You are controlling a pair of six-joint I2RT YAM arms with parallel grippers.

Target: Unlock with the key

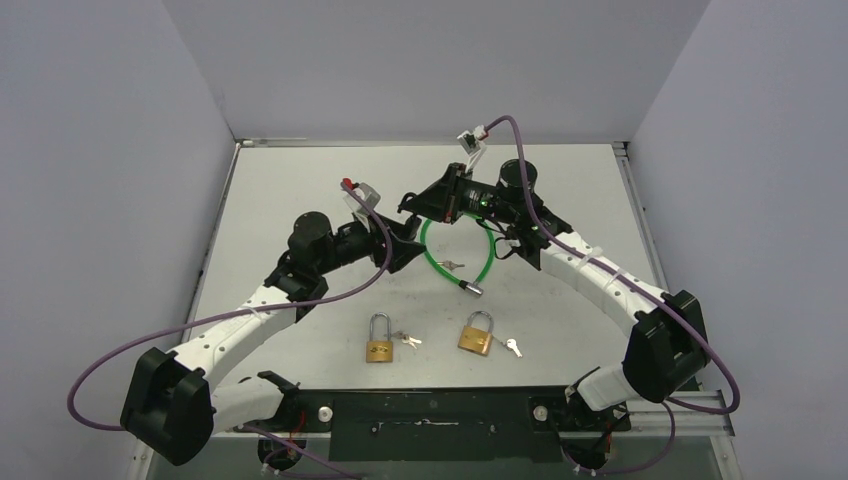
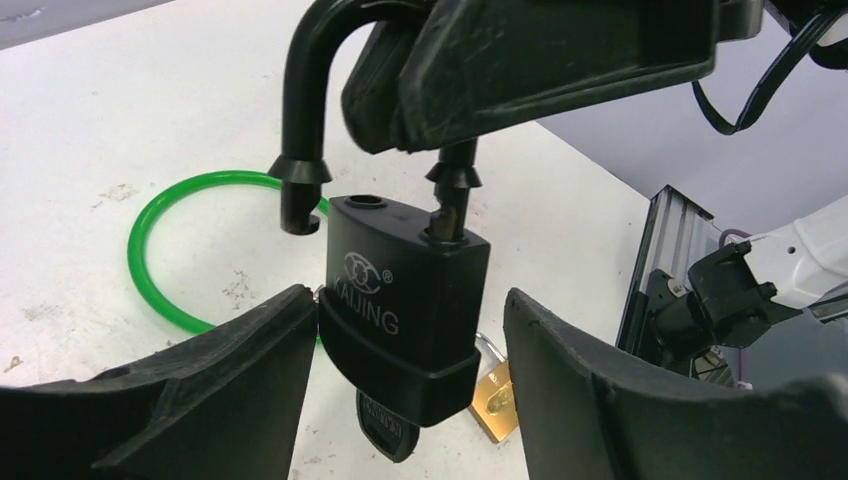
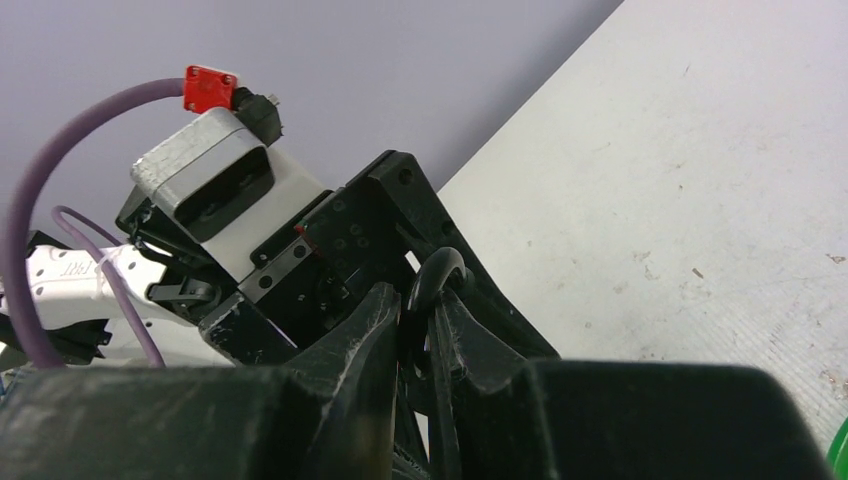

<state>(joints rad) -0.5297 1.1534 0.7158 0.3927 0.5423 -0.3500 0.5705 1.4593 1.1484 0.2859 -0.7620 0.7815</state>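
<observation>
The top external view looks down from above and behind the near edge, taking in the whole counter (image 1: 290, 190). The left wrist view sits very close, facing the right edge. The right wrist view, closer still, faces the left edge. The 2 wrist views share the black padlock (image 2: 405, 300); the top and left wrist views share the green ring (image 2: 150, 225).

We reach both arms inward, meeting mid-table: right gripper (image 3: 421, 303) pinches the padlock (image 2: 405, 275) shackle, left gripper (image 2: 408, 305) fingers parted.
</observation>
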